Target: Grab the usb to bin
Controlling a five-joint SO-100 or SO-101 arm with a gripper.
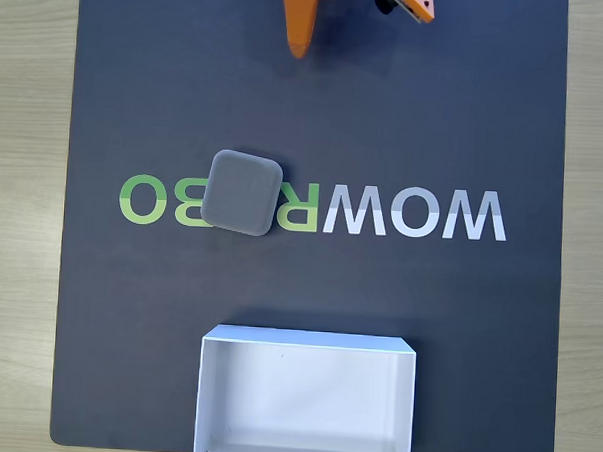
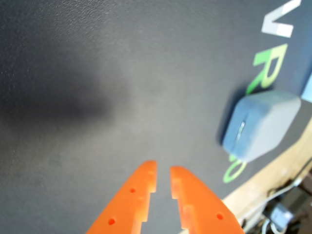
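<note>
Fixed view, bottom to top: white bin [image 1: 305, 398] at bottom centre, grey usb [image 1: 243, 192] mid-frame left of centre on the mat [image 1: 467, 113] lettering, orange gripper [image 2: 163, 176] at top edge, jaws slightly parted, holding nothing.

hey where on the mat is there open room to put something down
Free: the dark mat right of the grey block, between the gripper and the lettering; also the strip between lettering and the white box. Also open around the block.
</note>
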